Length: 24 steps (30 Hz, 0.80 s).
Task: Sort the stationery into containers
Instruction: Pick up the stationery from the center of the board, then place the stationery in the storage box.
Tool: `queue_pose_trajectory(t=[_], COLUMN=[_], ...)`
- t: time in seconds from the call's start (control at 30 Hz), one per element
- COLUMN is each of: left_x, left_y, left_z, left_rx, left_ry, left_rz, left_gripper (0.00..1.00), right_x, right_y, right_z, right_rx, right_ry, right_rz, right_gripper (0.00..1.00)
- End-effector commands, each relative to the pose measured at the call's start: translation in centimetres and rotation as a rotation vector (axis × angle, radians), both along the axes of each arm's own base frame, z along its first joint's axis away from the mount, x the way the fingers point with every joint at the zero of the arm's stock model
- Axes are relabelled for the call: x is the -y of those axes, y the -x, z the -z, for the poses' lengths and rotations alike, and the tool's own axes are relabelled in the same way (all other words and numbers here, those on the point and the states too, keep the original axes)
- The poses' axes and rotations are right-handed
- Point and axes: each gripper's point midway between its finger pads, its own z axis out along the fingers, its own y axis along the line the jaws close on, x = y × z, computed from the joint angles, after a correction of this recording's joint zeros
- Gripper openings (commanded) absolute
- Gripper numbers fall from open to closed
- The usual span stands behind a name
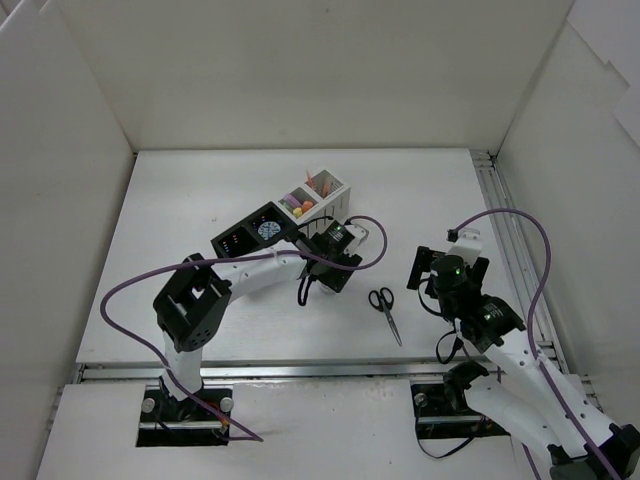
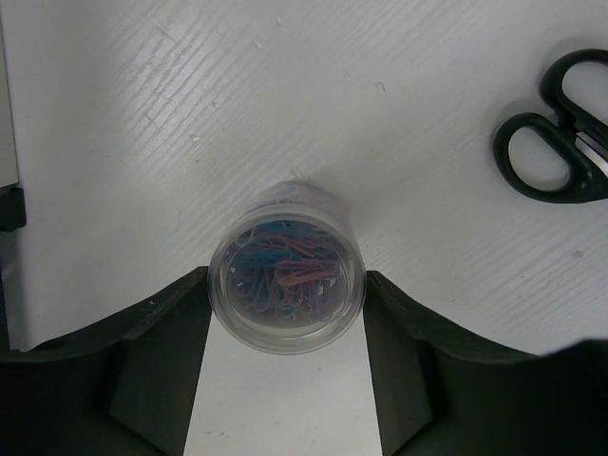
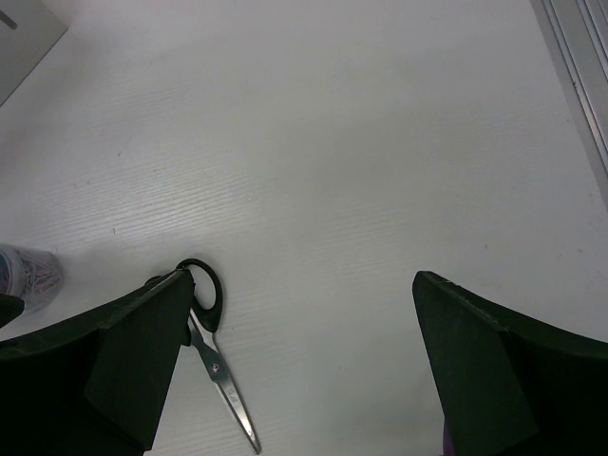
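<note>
- scissors (image 1: pixel 386 310): black handles, blades shut, flat on the table (image 1: pixel 200 200) between the two arms and nearer the right one. The handles point away from the bases and the tips point toward them.
- right gripper (image 3: pixel 302 280): jaws released and spread wide, with nothing between them. It hangs over bare table just right of the scissors. In the right wrist view its left finger (image 3: pixel 114 361) overlaps a handle loop; it is well above, not touching.
- left gripper (image 2: pixel 286 285): jaws clenched on the tub (image 2: pixel 285 256), with a finger against each side.
- tub: small, round and clear, full of blue and pink paper clips. It sits between the left fingers, near the scissors handles but apart from them. It shows upright at the left edge of the right wrist view. Whether it rests on the table, can't tell. Lid colour is not visible.
- containers (image 1: pixel 336 203): four joined square compartments in a slanted row just beyond the left gripper. The two black ones are at the nearer left end and the two white ones at the farther right end.
- tape roll (image 1: pixel 268 230): blue and round, inside the second black compartment.
- pens (image 1: pixel 322 185): orange and pink ends stick up from the white compartments. They are too small to tell which is which.
</note>
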Motion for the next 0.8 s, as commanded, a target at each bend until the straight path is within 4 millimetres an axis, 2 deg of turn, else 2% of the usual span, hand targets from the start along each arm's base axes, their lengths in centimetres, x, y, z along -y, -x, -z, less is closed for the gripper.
queue_pose_trajectory(t=[0.0, 0.1, 0.17, 0.2, 0.27, 0.3, 0.37, 0.4, 0.43, 0.57, 0.63, 0.77], left_x=[0.9, 0.7, -0.1, -0.6, -2.0, -3.5, -5.4, -7.2, -8.2, -11.4, -12.9, -14.4], left_y=[-1.1, -1.1, -1.7, -1.9, -2.9, -3.9, -5.1, -6.1, -6.8, -9.1, -10.3, -11.9], left_z=[-5.4, -7.3, -9.8, -11.9, -13.7, -15.6, -17.0, -17.8, -18.8, -19.8, -19.5, -18.3], left_rx=[0.103, 0.14, 0.217, 0.271, 0.33, 0.382, 0.429, 0.451, 0.469, 0.491, 0.481, 0.449], left_ry=[0.098, 0.121, 0.13, 0.144, 0.159, 0.172, 0.168, 0.161, 0.161, 0.16, 0.149, 0.137], left_rz=[0.004, 0.011, -0.007, -0.007, -0.035, -0.069, -0.122, -0.178, -0.215, -0.296, -0.336, -0.386], left_gripper=[0.43, 0.42, 0.4, 0.38, 0.39, 0.4, 0.42, 0.42, 0.42, 0.42, 0.42, 0.42], right_x=[0.2, 0.2, 0.1, 0.1, 0.3, 0.3, 0.2, 0.3, 0.3, 0.5, 0.4, 0.5], right_y=[-0.4, -0.4, -0.4, -0.4, -0.4, -0.4, -0.4, -0.5, -0.4, -0.5, -0.5, -0.6], right_z=[-0.6, -0.7, -0.8, -0.8, -0.8, -0.8, -0.7, -0.8, -0.8, -0.6, -0.6, -0.5], right_rx=[0.03, 0.03, 0.034, 0.034, 0.035, 0.033, 0.031, 0.031, 0.032, 0.026, 0.02, 0.016], right_ry=[-0.002, -0.003, -0.003, -0.001, 0.006, 0.013, 0.019, 0.019, 0.018, 0.029, 0.038, 0.044], right_rz=[0.014, 0.006, 0.0, 0.0, 0.006, 0.003, -0.001, 0.004, 0.002, 0.008, 0.003, 0.008], right_gripper=[0.98, 0.98, 0.98, 0.98, 0.98, 0.98, 0.98, 0.98, 0.98, 0.98, 0.98, 0.98])
